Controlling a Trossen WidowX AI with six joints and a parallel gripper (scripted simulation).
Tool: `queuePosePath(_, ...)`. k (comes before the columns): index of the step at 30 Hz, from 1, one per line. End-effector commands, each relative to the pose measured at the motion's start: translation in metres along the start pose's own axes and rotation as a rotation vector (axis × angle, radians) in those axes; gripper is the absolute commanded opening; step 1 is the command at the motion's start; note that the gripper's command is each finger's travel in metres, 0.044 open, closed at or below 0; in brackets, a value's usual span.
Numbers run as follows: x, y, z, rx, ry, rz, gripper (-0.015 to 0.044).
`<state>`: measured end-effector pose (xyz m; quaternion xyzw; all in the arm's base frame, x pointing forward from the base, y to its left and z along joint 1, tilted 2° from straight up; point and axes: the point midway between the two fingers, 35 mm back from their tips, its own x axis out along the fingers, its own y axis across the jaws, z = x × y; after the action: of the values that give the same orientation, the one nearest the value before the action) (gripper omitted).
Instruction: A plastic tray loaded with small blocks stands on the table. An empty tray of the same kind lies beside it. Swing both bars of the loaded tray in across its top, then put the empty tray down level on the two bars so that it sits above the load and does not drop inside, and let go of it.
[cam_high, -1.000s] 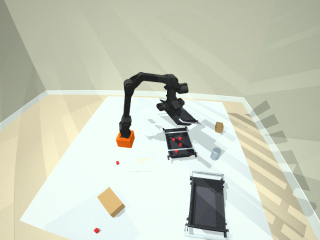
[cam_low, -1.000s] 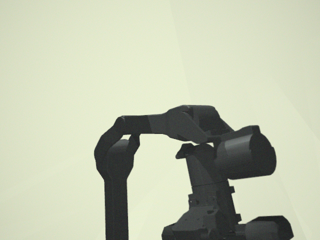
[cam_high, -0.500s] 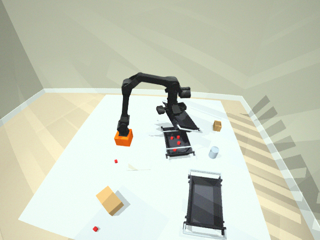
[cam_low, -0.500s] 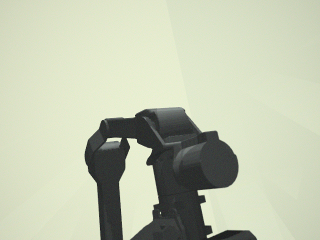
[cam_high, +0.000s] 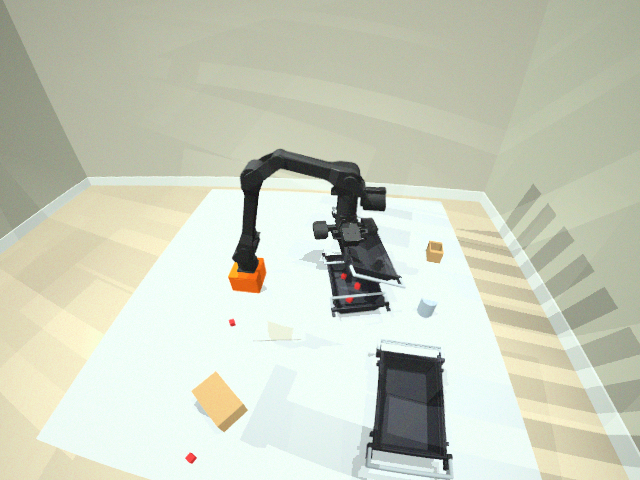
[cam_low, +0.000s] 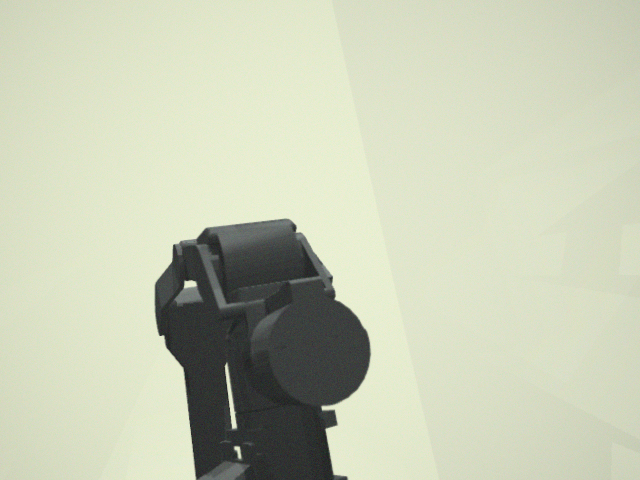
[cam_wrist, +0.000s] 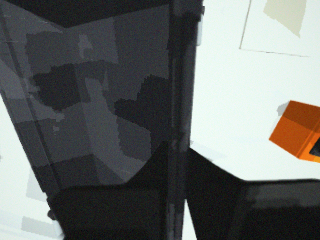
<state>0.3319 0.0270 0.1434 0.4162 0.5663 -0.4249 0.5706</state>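
Observation:
The loaded tray (cam_high: 357, 310) stands mid-table with red blocks (cam_high: 356, 285) inside. Its near wire bar (cam_high: 361, 296) lies across its top; at its far end part of a bar (cam_high: 333, 261) shows, the rest hidden. My gripper (cam_high: 345, 251) (cam_wrist: 171, 145) is shut on one long side wall of the empty tray (cam_high: 376, 255) (cam_wrist: 181, 75). This tray hangs over the far part of the loaded tray, offset to the far right. It looks skewed and tilted; a wire bar (cam_high: 379, 279) sticks out at its near end. I cannot tell whether the trays touch.
Another empty tray (cam_high: 376, 403) stands at the front right. A blue-grey cylinder (cam_high: 427, 307) and a small tan open box (cam_high: 434, 253) are right of the loaded tray. The orange block (cam_high: 247, 282) (cam_wrist: 295, 131) is at the arm's base. A tan block (cam_high: 218, 400) lies front left.

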Motion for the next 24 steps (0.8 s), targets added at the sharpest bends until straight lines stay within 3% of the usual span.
queuePosePath(1, -0.0029, -0.0008, 0.0136, 0.029, -0.005, 0.011, 0.0000)
queuePosePath(24, -0.0029, -0.0015, 0.0162, 0.036, -0.005, 0.011, 0.0000)
